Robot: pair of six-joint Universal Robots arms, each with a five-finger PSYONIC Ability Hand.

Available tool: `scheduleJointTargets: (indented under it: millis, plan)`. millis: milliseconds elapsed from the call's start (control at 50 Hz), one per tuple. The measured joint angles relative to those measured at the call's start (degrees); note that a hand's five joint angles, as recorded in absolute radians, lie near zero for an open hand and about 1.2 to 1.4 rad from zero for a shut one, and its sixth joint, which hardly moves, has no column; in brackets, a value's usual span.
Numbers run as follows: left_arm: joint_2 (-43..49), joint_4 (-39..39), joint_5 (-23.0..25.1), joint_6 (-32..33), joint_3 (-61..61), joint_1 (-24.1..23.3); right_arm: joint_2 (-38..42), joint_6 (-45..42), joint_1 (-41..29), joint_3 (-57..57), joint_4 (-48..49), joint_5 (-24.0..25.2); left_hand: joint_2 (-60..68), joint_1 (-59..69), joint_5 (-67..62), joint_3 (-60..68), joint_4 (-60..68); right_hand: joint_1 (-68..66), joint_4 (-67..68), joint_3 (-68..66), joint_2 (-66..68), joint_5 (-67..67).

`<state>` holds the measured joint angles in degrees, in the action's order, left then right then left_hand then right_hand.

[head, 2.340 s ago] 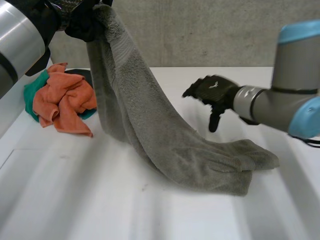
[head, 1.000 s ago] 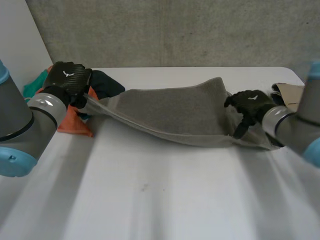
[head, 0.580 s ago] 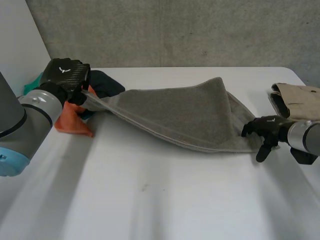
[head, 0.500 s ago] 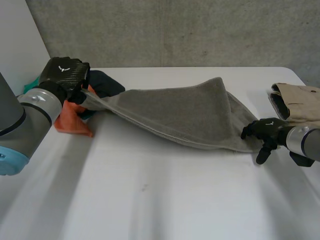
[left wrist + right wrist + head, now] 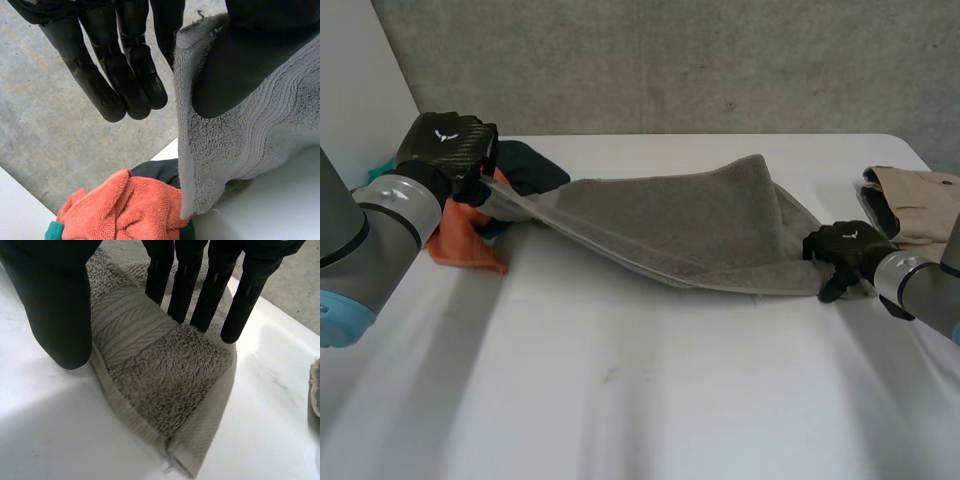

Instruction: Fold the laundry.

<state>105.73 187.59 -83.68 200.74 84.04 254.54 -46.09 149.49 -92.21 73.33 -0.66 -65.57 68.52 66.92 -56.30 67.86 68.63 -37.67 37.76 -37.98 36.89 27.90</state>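
The grey towel (image 5: 690, 230) stretches across the white bench (image 5: 620, 400), its left end lifted and its right end lying flat. We see the left robot hand (image 5: 448, 150) gripping the raised left corner, the cloth pinched between its thumb (image 5: 240, 65) and 1 of its fingers (image 5: 167, 30). Just beneath that corner sit an orange cloth (image 5: 460, 235), a teal cloth (image 5: 52, 232) and a dark cloth (image 5: 525, 165). The right robot hand (image 5: 842, 247) is open on the towel's right end, with straight fingertips (image 5: 210, 290) pressing the cloth and the thumb down just beside the hem. We find a folded beige garment (image 5: 915, 205) near that hand.
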Motion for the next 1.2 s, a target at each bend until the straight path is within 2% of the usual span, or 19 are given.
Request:
scheduleJointTargets:
  millis: [100,160,200,360,500,640,700,760,820,900,960,1000,1020,1080,1140,1200]
  plan:
    - [0.1,0.0,0.0,0.0,0.0,0.0,1.2,-0.1,-0.6,-1.6,1.5,-1.0,0.0,0.0,0.0,0.0,0.0,-3.8,3.7,-3.6,4.1,3.0]
    - [0.1,0.0,0.0,0.0,0.0,0.0,1.6,0.0,-0.8,-2.4,2.7,-1.7,0.0,0.0,0.0,0.0,0.0,-20.8,20.4,-20.3,21.8,20.0]
    - [0.0,-0.1,0.0,0.1,0.0,0.0,1.5,0.1,-0.9,-2.8,3.7,-2.3,0.0,0.0,0.0,0.0,0.0,-26.6,28.7,-28.2,30.0,28.0]
    - [-0.8,-3.7,0.1,0.7,1.1,-0.1,-5.3,0.0,-0.5,-0.8,2.3,-4.0,0.0,0.0,0.0,0.0,0.0,-26.6,30.6,-29.6,30.4,28.9]
    - [-4.5,-16.9,1.0,6.0,4.2,-0.9,-15.7,-8.8,2.8,3.0,-14.4,-2.8,0.0,0.0,0.0,0.0,0.0,-26.6,30.7,-29.6,30.4,29.8]
    - [-5.7,-36.1,1.0,15.9,5.4,-2.2,-20.9,-35.9,7.5,5.9,-44.6,-3.4,0.0,0.0,0.0,0.0,0.0,-26.6,30.7,-29.9,30.4,30.2]
    - [-4.2,-39.9,0.8,18.5,4.3,-2.6,-20.4,-42.4,7.8,5.8,-51.0,-3.9,0.0,0.0,0.0,0.0,0.0,-26.6,30.7,-30.0,30.4,30.2]
    - [-1.0,-39.9,0.0,19.8,0.9,-3.3,-18.7,-43.7,6.8,3.8,-52.2,-4.3,0.0,0.0,0.0,0.0,0.0,-26.6,30.7,-30.0,30.4,30.2]
    - [1.8,-38.0,-1.0,19.9,-2.7,-4.0,-17.1,-41.3,5.4,0.9,-49.9,-4.5,0.0,0.0,0.0,0.0,0.0,-26.6,30.7,-30.0,30.4,30.2]
    - [6.7,-33.5,-3.5,19.5,-11.5,-5.1,-14.9,-33.9,3.0,-6.4,-42.4,-4.8,0.0,0.0,0.0,0.0,0.0,-26.6,30.7,-30.0,30.4,30.2]
    - [10.6,-27.6,-5.9,18.5,-23.1,-5.8,-13.7,-25.5,1.3,-14.1,-33.2,-5.4,0.0,0.0,0.0,0.0,0.0,-26.6,30.7,-30.0,30.4,30.2]
    - [11.9,-22.8,-6.9,17.2,-30.0,-5.9,-13.6,-18.0,0.5,-19.3,-23.9,-6.7,0.0,0.0,0.0,0.0,0.0,-26.6,30.7,-30.0,30.4,30.2]
    - [12.1,-21.8,-7.1,16.9,-31.2,-5.9,-13.7,-16.7,0.4,-20.0,-22.3,-6.9,0.0,0.0,0.0,0.0,0.0,-26.6,30.7,-30.0,30.4,30.2]
    - [12.4,-11.0,-8.6,12.7,-40.7,-5.5,-15.7,-5.1,0.3,-23.4,-5.6,-9.8,0.0,0.0,0.0,0.0,0.0,-26.6,30.7,-30.1,30.4,30.2]
    - [11.8,-3.2,-9.1,9.1,-44.8,-5.3,-17.9,2.3,0.4,-22.8,6.8,-11.3,0.0,0.0,0.0,0.0,0.0,-26.6,30.7,-30.1,30.4,30.2]
    - [11.3,0.8,-8.8,6.7,-46.4,-5.3,-20.2,7.8,0.7,-20.1,17.5,-11.5,0.0,0.0,0.0,0.0,0.0,-26.6,30.7,-30.1,30.4,30.2]
